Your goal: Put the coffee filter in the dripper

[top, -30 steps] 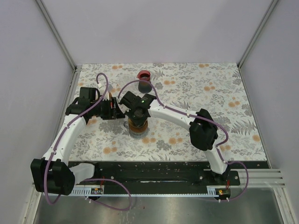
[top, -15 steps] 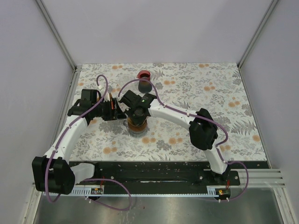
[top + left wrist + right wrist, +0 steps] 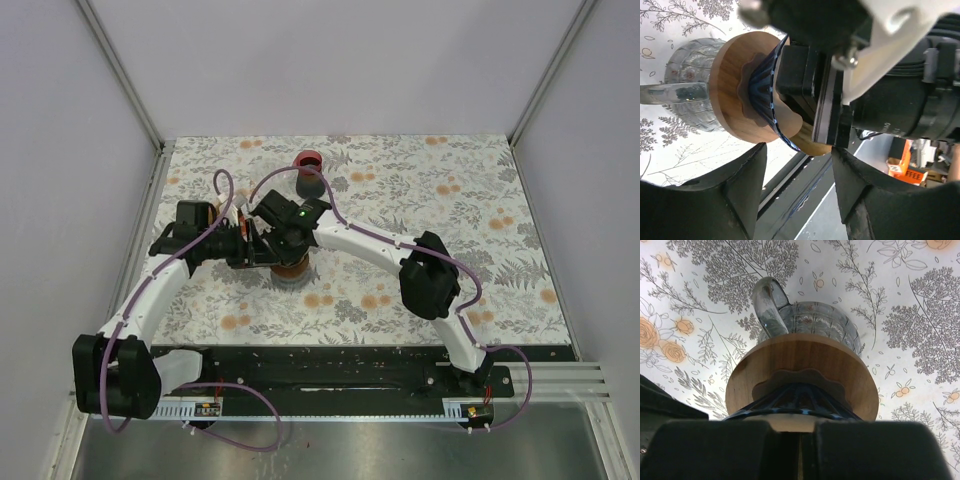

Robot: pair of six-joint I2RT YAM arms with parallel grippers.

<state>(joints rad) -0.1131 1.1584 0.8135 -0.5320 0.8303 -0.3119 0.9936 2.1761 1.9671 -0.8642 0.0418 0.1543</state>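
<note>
The dripper (image 3: 293,273) has a round wooden collar (image 3: 800,362) and a dark blue ribbed cone (image 3: 760,85), and sits on a glass server (image 3: 825,320) with a handle. My right gripper (image 3: 800,450) hangs right over the cone, shut on the brown paper coffee filter (image 3: 797,421), whose edge lies just inside the cone's rim (image 3: 787,116). In the top view the right gripper (image 3: 287,243) hides the cone. My left gripper (image 3: 797,200) is open and empty, close beside the dripper on its left (image 3: 254,250), its jaws wide apart.
A dark cup with a red top (image 3: 309,170) stands behind the dripper. The floral table cover (image 3: 450,210) ends at the black base rail (image 3: 330,375) in front. Grey walls close in the back and sides.
My left gripper has moved right, up to the dripper. My right gripper has shifted slightly left and back over the cone, still shut on the filter.
</note>
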